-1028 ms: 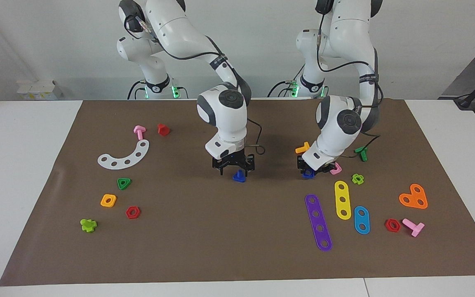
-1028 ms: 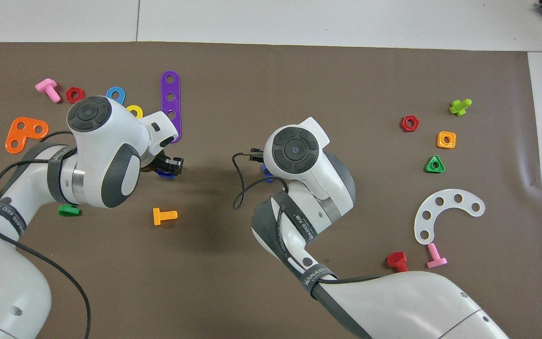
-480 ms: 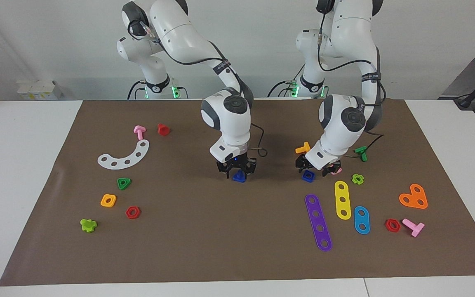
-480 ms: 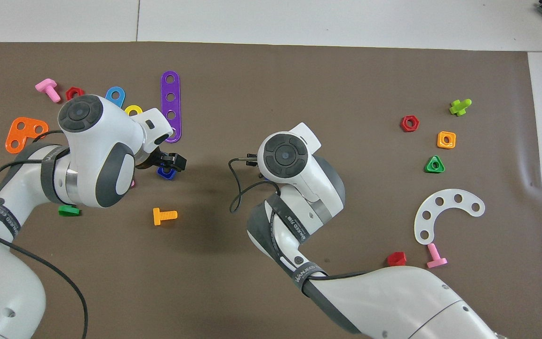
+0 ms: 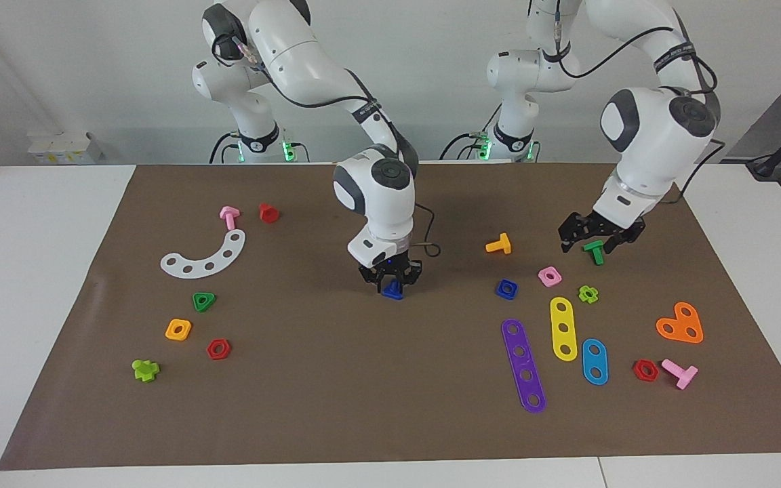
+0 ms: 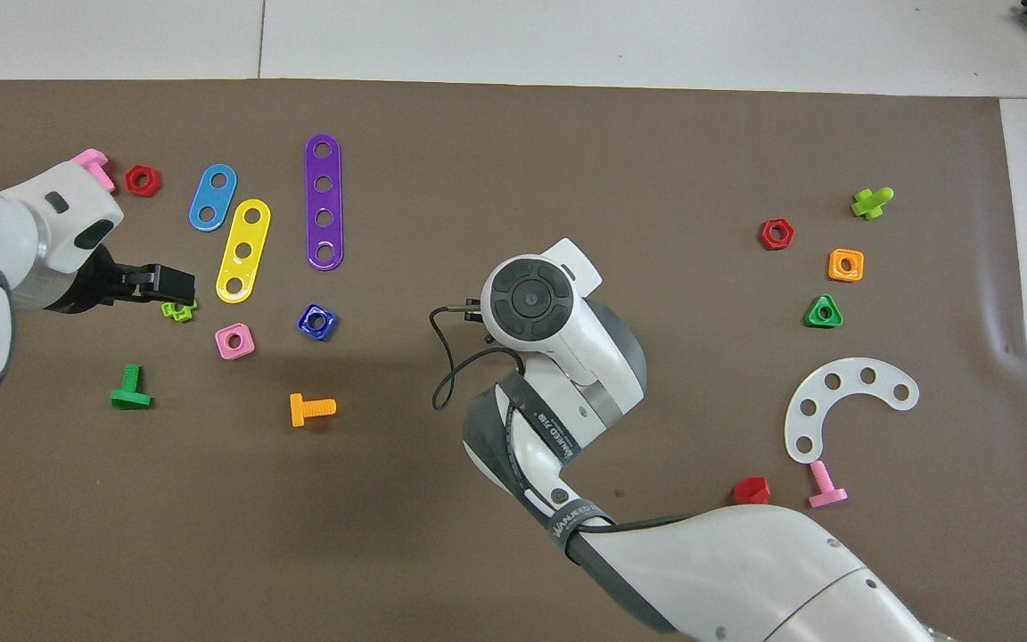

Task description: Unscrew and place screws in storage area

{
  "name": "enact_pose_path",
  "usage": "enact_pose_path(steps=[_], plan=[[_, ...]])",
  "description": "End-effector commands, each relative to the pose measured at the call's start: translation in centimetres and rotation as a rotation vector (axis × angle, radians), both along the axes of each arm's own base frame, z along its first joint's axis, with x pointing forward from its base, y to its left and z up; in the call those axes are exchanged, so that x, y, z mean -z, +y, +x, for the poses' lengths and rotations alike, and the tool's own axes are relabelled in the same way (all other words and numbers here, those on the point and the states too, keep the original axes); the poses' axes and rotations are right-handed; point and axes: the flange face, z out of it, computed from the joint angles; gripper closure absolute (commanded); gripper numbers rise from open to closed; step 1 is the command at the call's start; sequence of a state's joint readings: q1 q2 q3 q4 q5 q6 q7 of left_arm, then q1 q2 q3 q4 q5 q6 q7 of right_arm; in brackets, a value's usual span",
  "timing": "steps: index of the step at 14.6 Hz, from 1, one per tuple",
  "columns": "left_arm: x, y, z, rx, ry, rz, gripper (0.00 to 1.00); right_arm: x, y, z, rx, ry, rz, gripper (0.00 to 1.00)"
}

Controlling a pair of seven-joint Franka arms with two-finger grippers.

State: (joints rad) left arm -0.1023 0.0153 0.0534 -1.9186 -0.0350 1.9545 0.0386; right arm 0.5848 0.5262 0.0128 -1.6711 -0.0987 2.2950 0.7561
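The dark-blue bolt (image 5: 392, 291) rests on the brown mat (image 5: 336, 393) near its middle. My right gripper (image 5: 391, 279) is lowered on it with its fingers part open around it. In the overhead view the right wrist (image 6: 531, 299) hides both. The dark-blue square nut (image 5: 506, 289) lies free on the mat toward the left arm's end and also shows in the overhead view (image 6: 316, 322). My left gripper (image 5: 599, 240) is open and empty. It is raised over the lime nut (image 5: 594, 251), apart from the dark-blue nut, and also shows in the overhead view (image 6: 176, 283).
Around the nut lie a pink square nut (image 5: 549, 276), an orange bolt (image 5: 499, 244), a lime nut (image 5: 588, 293), and purple (image 5: 523, 364), yellow (image 5: 563, 328) and blue (image 5: 594, 361) strips. A white curved plate (image 5: 205, 256) and several small parts lie at the right arm's end.
My left gripper let go of the dark-blue nut on the mat, then rose and swung toward the left arm's end. My right gripper turned slightly and came down on the bolt.
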Motion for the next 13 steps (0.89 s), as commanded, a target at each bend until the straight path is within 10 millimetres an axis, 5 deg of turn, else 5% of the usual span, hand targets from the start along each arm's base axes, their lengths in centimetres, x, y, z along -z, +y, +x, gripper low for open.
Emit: enact_pose_path(steps=[1, 7, 13], plan=[[-3.1, 1.6, -2.1, -0.006, 0.003, 0.033, 0.00, 0.1, 0.6, -0.3, -0.023, 0.001, -0.017, 0.49], [-9.8, 1.8, -3.7, -0.038, 0.055, 0.035, 0.00, 0.1, 0.6, -0.2, -0.025, -0.004, -0.014, 0.57], [-10.6, 1.2, -3.9, -0.031, 0.055, 0.067, 0.00, 0.0, 0.6, 0.0, -0.033, -0.019, -0.005, 0.56]])
